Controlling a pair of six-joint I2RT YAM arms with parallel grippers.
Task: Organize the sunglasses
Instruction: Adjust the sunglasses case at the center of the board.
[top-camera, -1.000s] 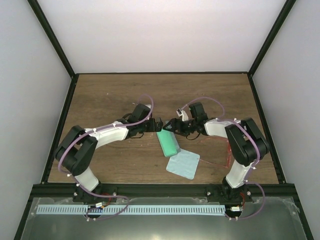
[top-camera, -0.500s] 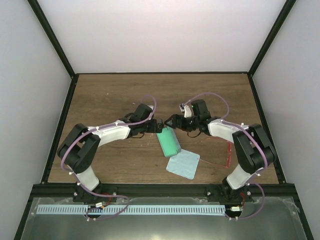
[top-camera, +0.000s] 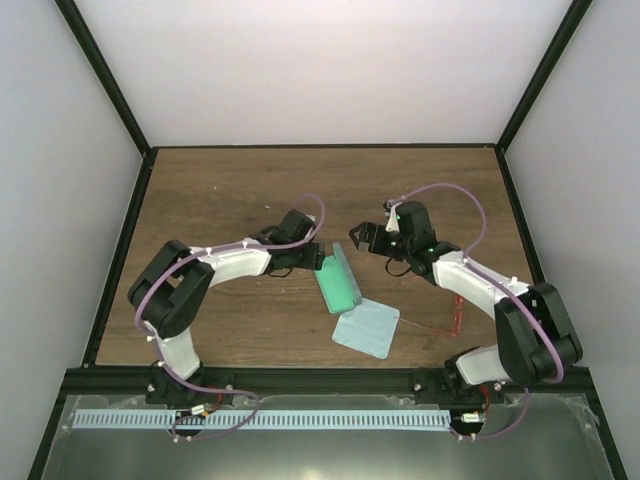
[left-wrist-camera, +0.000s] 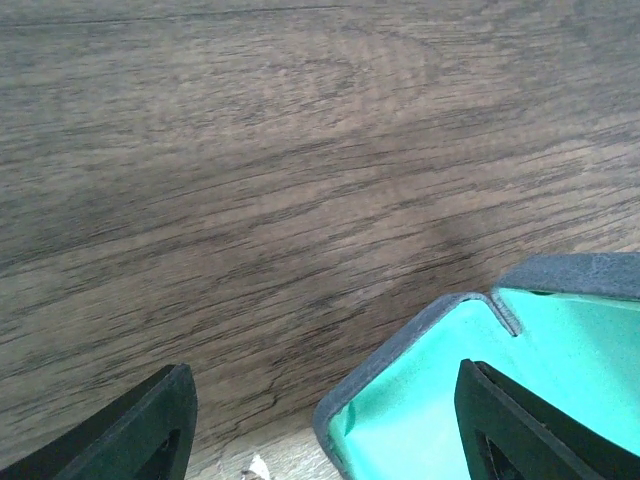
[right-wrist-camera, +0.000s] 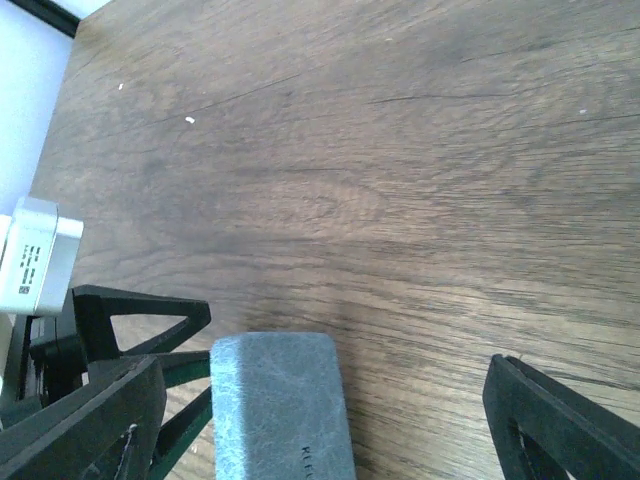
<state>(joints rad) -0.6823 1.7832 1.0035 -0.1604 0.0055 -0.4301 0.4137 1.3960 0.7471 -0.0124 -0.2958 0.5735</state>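
1. Bare table (top-camera: 220, 190) ran at 12 o'clock of the case (top-camera: 340, 288), out to the far black rail (top-camera: 322, 147).
2. The sunglasses (top-camera: 457, 312) lay at 4 o'clock of the case, beyond the cloth (top-camera: 366, 327), beside the right arm (top-camera: 480, 285).
3. The left gripper (left-wrist-camera: 322, 400) stood released astride the case corner; the right gripper (right-wrist-camera: 325, 400) was released too, empty.
4. A second before, both met at the case's 12 o'clock end; the right gripper had since backed toward 2 o'clock.
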